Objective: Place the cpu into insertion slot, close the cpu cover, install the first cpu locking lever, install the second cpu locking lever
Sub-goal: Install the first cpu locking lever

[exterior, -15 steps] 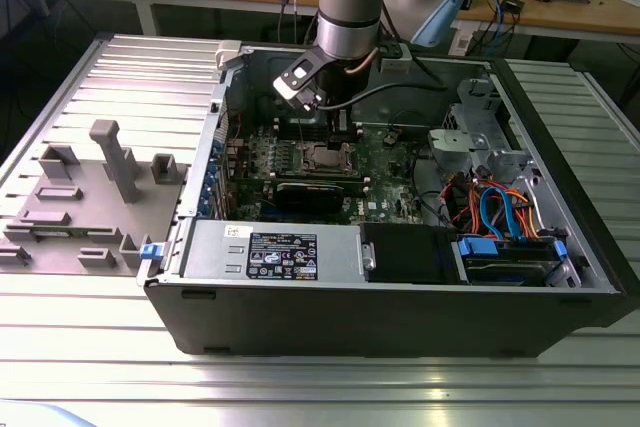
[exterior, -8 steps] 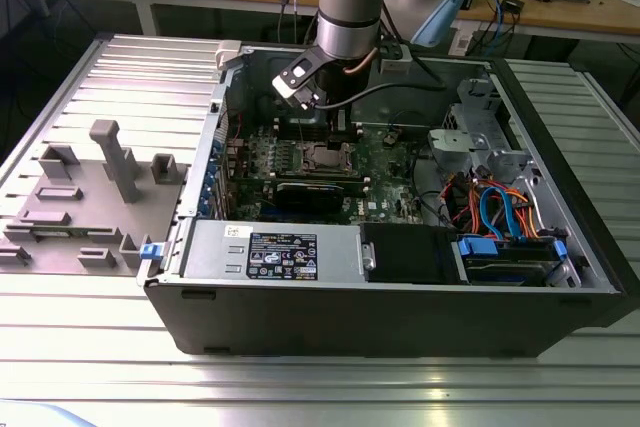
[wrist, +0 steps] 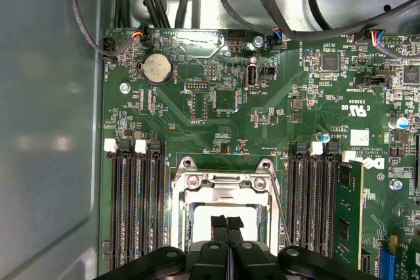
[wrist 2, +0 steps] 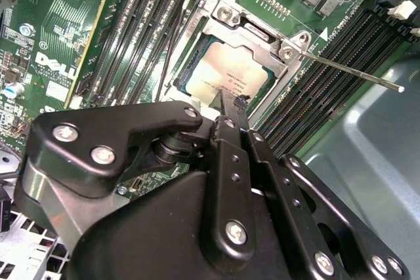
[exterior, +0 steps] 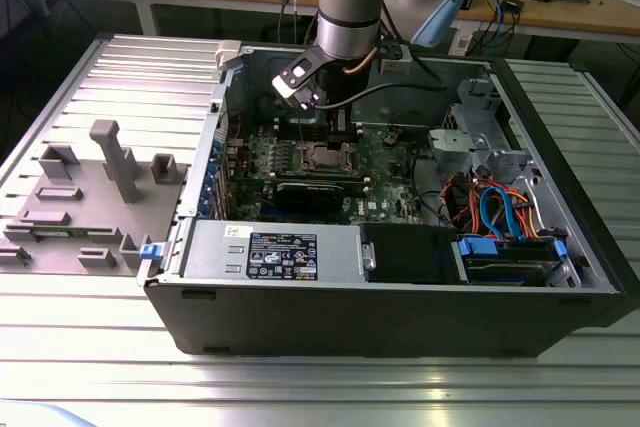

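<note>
Counts: one cpu (wrist 2: 226, 73), one cpu cover (wrist 2: 257, 36) and one insertion slot (exterior: 328, 155), near the centre of the exterior view. The cpu lies flat in the slot, metal top up, square with the cover that frames it. One thin cpu locking lever (wrist 2: 357, 75) slants out across the memory slots (wrist 2: 348, 34). The gripper (wrist 2: 231, 104) hangs at the cpu's edge, its fingers (wrist 2: 226, 142) pressed together and holding nothing.

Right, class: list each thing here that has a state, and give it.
Thin silvery metal cpu cover: lowered flat.
Small flat silver-grey square cpu: seated beneath that cover.
Thin steel locking lever: sticking out free, unlatched.
Black pincer: shut, holding nothing.
Dark computer case: side open.
</note>
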{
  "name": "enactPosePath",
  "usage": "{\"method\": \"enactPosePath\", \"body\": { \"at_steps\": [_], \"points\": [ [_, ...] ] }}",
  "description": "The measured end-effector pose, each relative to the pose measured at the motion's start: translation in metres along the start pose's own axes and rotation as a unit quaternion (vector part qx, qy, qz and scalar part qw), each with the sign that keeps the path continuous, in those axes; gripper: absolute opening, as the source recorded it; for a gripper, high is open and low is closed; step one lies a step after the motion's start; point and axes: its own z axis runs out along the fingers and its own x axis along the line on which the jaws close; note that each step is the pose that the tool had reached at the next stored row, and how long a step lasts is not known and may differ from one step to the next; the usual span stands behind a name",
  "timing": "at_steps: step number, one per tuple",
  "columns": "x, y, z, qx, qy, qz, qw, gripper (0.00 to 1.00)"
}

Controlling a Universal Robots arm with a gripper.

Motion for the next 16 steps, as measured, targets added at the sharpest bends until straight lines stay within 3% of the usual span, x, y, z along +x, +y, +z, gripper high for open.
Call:
{"method": "enactPosePath", "body": {
  "at_steps": [16],
  "points": [
    [0.0, 0.0, 0.0, -0.0001, 0.0, 0.005, 1.0, 0.11]
  ]
}}
